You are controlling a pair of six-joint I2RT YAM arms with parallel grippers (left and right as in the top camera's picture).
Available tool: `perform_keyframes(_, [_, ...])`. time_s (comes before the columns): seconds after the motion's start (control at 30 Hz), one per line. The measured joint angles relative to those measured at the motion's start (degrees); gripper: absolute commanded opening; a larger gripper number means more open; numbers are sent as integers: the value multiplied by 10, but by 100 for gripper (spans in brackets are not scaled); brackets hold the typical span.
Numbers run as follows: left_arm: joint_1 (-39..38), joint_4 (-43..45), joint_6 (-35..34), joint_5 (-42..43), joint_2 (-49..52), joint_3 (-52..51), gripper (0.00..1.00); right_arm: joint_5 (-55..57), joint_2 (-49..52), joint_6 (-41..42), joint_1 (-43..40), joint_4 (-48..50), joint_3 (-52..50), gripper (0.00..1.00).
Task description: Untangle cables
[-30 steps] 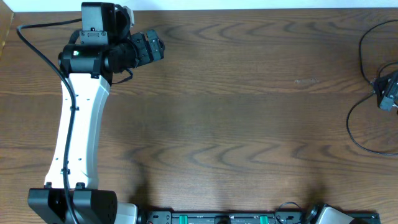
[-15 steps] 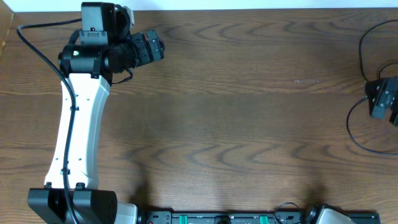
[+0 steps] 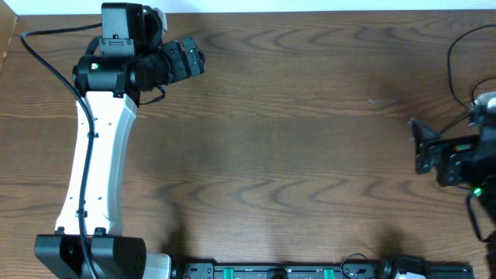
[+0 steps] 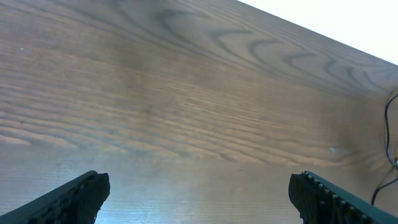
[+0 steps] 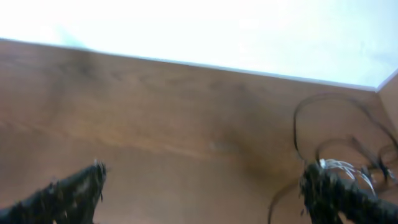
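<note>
The left gripper (image 4: 199, 183) and right gripper (image 5: 204, 175) are held wide apart, empty. The black cable (image 3: 451, 62) and white cable (image 5: 342, 166) are seen bunched far right.

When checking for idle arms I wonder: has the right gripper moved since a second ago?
Yes. Overhead, the right gripper has come leftward, away from the right edge of the table and toward the motionless left arm.

My left arm's long white shell (image 3: 97, 155) joins black motor housings (image 3: 116, 70); a thick black wire (image 3: 48, 67) trails along it. My black right wrist (image 3: 453, 155) shows a green light (image 3: 476, 191).
</note>
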Motion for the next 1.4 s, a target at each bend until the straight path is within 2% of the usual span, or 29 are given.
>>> perform_keyframes(0.4, [0,0,0,-2,0,0,98,-8,-242,-3,45,319,-380,99])
perform_keyframes(0.77, [0,0,0,-4,0,0,98,-24,-414,-4,61,519,-647,99])
perform_keyframes(1.03, [0,0,0,-4,0,0,98,-27,-461,-4,68,583,-763,99])
perform_keyframes(1.4, [0,0,0,-4,0,0,98,-28,-463,-4,78,558,-783,99])
